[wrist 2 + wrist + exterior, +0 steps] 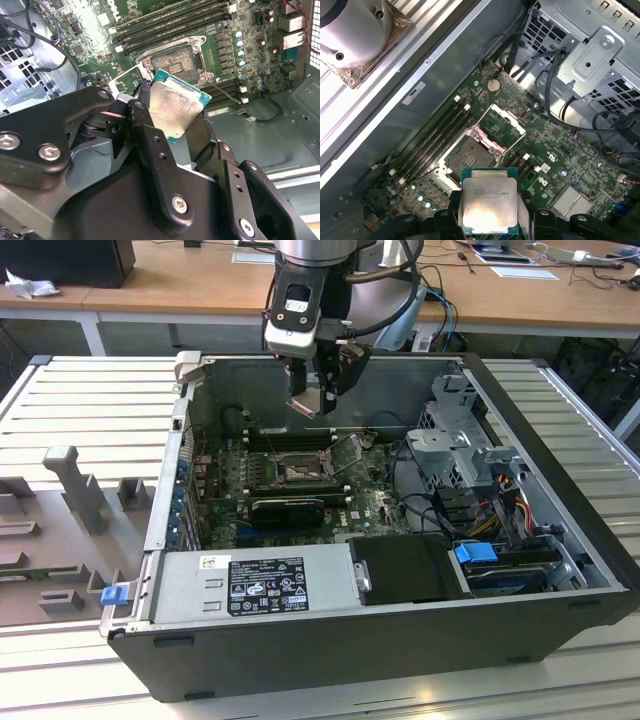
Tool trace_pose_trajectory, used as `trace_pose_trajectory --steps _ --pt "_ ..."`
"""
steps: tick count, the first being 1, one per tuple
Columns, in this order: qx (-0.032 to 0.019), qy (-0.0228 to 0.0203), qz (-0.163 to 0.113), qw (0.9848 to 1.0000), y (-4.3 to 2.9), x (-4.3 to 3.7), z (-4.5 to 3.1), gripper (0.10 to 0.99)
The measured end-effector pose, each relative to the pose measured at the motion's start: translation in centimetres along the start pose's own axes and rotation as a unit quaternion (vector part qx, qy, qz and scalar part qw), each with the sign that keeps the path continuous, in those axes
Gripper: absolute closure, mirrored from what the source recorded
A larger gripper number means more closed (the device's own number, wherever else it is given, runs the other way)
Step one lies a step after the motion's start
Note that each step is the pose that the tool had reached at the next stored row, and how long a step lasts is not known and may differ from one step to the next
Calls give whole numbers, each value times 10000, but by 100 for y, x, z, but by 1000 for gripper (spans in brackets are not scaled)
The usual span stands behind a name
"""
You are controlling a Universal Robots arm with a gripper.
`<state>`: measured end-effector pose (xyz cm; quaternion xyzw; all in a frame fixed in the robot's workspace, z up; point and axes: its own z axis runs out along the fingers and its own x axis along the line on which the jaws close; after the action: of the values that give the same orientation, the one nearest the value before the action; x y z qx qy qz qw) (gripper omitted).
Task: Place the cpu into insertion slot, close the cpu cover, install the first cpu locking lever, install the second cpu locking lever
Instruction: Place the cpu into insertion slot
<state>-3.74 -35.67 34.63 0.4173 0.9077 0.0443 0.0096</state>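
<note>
Holds the cpu (489, 207) pinched by two opposite edges in the gripper (318, 400), with the fingers (150, 137) drawn in to chip width and nothing else gripped. Hangs high in the case, at about 12 o'clock of the slot (297, 472) in the exterior view, well apart from it. Looks tilted in the second wrist view, not yet level with the board.

Best done gently, by this reading:
- Level the chip and square it to the rim.
- Match its orientation to the socket and come straight down.
- Let go only once seated flat.
- Avoid pressing or sliding, bent contacts being the likely risk.

Cover (504, 125) swung open beside the slot, so apparently nothing over the dark centre.

Around the slot in the exterior view:
- memory slots (290, 437) just beside it at 12 o'clock
- black card (285, 508) near at 6 o'clock
- drive cage (465, 445) well apart at 3 o'clock
- cables (440, 505) at 4 o'clock

Little room at 12 and 6 o'clock, so best to drift toward neither.
</note>
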Motion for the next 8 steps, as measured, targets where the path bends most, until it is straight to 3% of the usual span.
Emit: trace_pose_trajectory --steps 5,8 --pt "-3 -13 146 9999 -1 0 16 561" --pt "-11 -48 542 9985 -4 -1 47 561"
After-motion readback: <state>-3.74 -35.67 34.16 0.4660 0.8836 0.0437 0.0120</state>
